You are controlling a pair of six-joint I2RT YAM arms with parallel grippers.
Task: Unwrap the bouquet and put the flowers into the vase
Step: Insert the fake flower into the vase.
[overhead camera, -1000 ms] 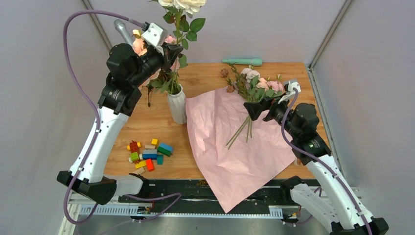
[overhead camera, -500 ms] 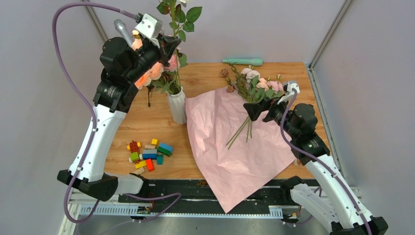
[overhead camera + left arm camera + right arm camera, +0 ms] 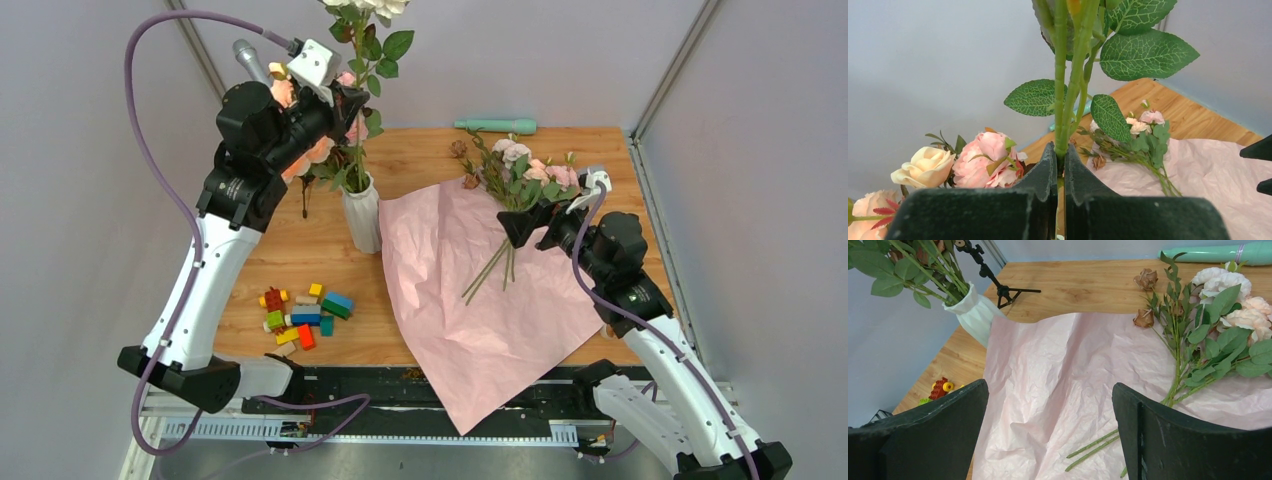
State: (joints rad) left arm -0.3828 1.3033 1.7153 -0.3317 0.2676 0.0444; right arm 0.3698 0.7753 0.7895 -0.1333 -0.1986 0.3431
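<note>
The ribbed white vase (image 3: pixel 363 215) (image 3: pixel 975 315) stands on the table left of the open pink paper (image 3: pixel 470 300) (image 3: pixel 1048 370). My left gripper (image 3: pixel 348 104) (image 3: pixel 1060 150) is shut on the green stem of a tall cream rose (image 3: pixel 362 40) (image 3: pixel 1068 75), high above the vase; the stem runs down to the vase mouth. The flowers (image 3: pixel 520 170) (image 3: pixel 1218 315) (image 3: pixel 1143 135), small white and pale pink roses, lie loose on the paper's far right corner. My right gripper (image 3: pixel 520 225) (image 3: pixel 1050 387) hangs open over the paper beside their stems, holding nothing.
Larger peach and pink blooms (image 3: pixel 300 150) (image 3: pixel 983 160) sit by my left wrist at the vase. Coloured blocks (image 3: pixel 305 312) lie front left. A teal roll (image 3: pixel 497 125) (image 3: pixel 1218 252) lies at the back edge. A small black tripod (image 3: pixel 1003 287) stands behind the vase.
My left gripper rose up and left with the rose half a second ago, then came back down and right. The right arm has barely moved.
</note>
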